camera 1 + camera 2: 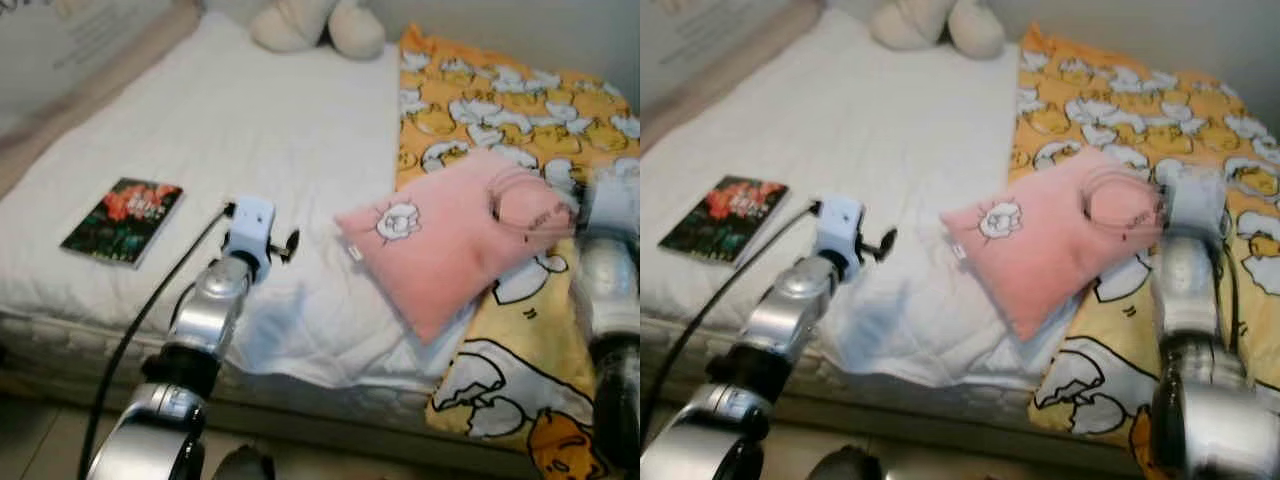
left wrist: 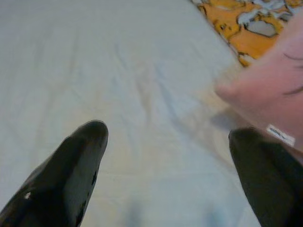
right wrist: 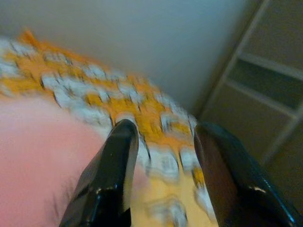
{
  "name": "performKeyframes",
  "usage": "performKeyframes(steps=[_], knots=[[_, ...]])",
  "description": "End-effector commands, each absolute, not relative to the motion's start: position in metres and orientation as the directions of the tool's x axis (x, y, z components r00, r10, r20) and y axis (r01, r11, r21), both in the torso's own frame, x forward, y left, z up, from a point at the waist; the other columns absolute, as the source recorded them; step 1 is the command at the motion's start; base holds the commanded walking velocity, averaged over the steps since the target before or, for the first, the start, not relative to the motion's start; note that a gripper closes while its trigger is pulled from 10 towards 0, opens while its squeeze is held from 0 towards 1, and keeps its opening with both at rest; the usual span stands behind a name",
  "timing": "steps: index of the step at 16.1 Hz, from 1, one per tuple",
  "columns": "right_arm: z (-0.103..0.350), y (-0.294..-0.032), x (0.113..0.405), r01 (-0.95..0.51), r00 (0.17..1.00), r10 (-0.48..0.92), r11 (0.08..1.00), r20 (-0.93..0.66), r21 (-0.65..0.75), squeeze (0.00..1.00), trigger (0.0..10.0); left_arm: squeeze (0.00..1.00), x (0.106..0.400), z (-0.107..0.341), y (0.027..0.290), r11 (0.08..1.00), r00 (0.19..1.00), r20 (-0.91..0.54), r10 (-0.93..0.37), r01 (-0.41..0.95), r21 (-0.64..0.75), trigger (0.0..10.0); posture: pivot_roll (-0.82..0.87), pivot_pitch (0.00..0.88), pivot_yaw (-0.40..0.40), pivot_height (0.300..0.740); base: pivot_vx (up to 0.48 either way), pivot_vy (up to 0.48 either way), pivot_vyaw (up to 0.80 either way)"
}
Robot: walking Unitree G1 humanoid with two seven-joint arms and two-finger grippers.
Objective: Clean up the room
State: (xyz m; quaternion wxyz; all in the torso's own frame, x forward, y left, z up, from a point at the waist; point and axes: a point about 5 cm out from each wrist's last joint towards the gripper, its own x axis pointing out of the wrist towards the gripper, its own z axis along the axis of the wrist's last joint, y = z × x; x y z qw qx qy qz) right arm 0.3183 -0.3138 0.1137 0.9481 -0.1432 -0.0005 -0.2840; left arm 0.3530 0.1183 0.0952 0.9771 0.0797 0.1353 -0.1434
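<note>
White bedding [image 1: 250, 130] is covering the bed, with a pink pillow [image 1: 450, 235] lying between the two grippers and overlapping an orange duck-print blanket [image 1: 520, 110]. From the left gripper [image 2: 165, 156], fingers spread wide, the pillow corner is sitting just beside one finger [image 2: 265, 175]. The right gripper [image 3: 163, 142] (blurred) is hovering with fingers parted over the pillow's edge, blanket beyond.
</note>
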Motion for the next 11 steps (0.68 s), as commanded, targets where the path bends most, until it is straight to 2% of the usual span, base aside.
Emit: performKeyframes(steps=[1,2,4,5,8,11], knots=[[0.075,-0.307,0.289,0.544,0.827,-0.563,0.806,-0.015,-0.231,0.00,10.0,0.00,0.356,0.088,0.103,0.932,0.901,-0.330,-0.281,0.339,0.131,10.0,0.02,0.007,-0.079,0.740,0.000,0.000,0.00],[0.035,-0.297,0.245,0.561,0.797,-0.585,0.809,-0.151,-0.175,0.00,10.0,0.00,0.359,0.084,0.094,0.931,0.891,-0.357,-0.279,0.342,0.126,10.0,-0.01,0.015,-0.073,0.740,0.000,0.000,0.00],[0.020,-0.277,0.209,0.537,0.806,-0.556,0.831,-0.200,-0.146,0.00,10.0,0.00,0.363,0.085,0.088,0.942,0.892,-0.367,-0.264,0.320,0.099,10.0,-0.06,0.050,-0.049,0.740,0.000,0.000,0.00],[0.019,-0.255,0.180,0.485,0.841,-0.501,0.865,-0.204,-0.127,0.00,10.0,0.00,0.362,0.081,0.083,0.951,0.881,-0.402,-0.250,0.302,0.070,10.0,-0.10,0.076,-0.042,0.740,0.000,0.000,0.00],[0.028,-0.219,0.150,0.325,0.913,-0.339,0.941,-0.226,-0.096,0.00,10.0,0.00,0.354,0.069,0.065,0.939,0.848,-0.453,-0.275,0.339,0.064,10.0,-0.16,0.099,-0.033,0.740,0.000,0.000,0.00],[0.036,-0.190,0.143,0.187,0.932,-0.148,0.978,-0.329,0.088,0.00,10.0,0.00,0.346,0.062,0.047,0.903,0.819,-0.480,-0.313,0.413,0.116,10.0,-0.19,0.108,0.007,0.740,0.000,0.000,0.00]])
